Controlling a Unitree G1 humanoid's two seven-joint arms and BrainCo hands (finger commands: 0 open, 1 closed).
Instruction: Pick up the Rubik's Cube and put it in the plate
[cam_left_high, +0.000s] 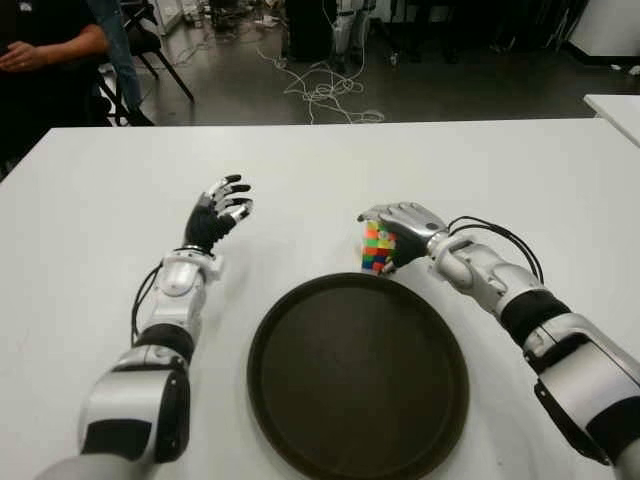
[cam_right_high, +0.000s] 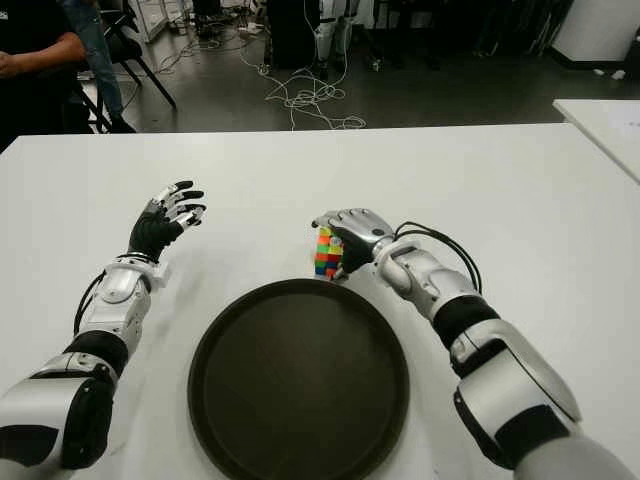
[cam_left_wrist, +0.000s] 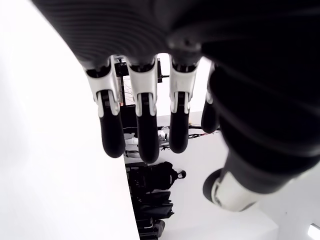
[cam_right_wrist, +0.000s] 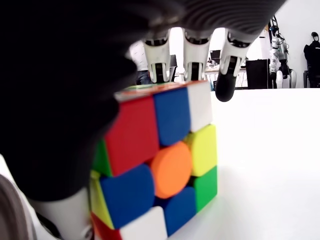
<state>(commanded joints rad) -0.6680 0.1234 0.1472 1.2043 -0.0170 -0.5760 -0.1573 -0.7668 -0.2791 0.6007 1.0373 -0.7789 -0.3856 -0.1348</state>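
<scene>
The right hand (cam_left_high: 402, 232) is wrapping its fingers (cam_right_wrist: 191, 56) over the top of the Rubik's Cube (cam_left_high: 377, 248), gripping it while the cube is sitting on the white table (cam_left_high: 520, 170) just beyond the far rim of the dark round plate (cam_left_high: 300, 420). The left hand (cam_left_high: 218, 214) is hovering well to the left of the plate, fingers spread and holding nothing.

Left hand (cam_left_high: 220, 213) raised, fingers spread — right hand (cam_left_high: 398, 232) curled, gripping

Silver-grey arms (cam_left_high: 190, 300), black-fingered robot hand (cam_left_high: 222, 212), black cables (cam_left_high: 500, 238)
</scene>
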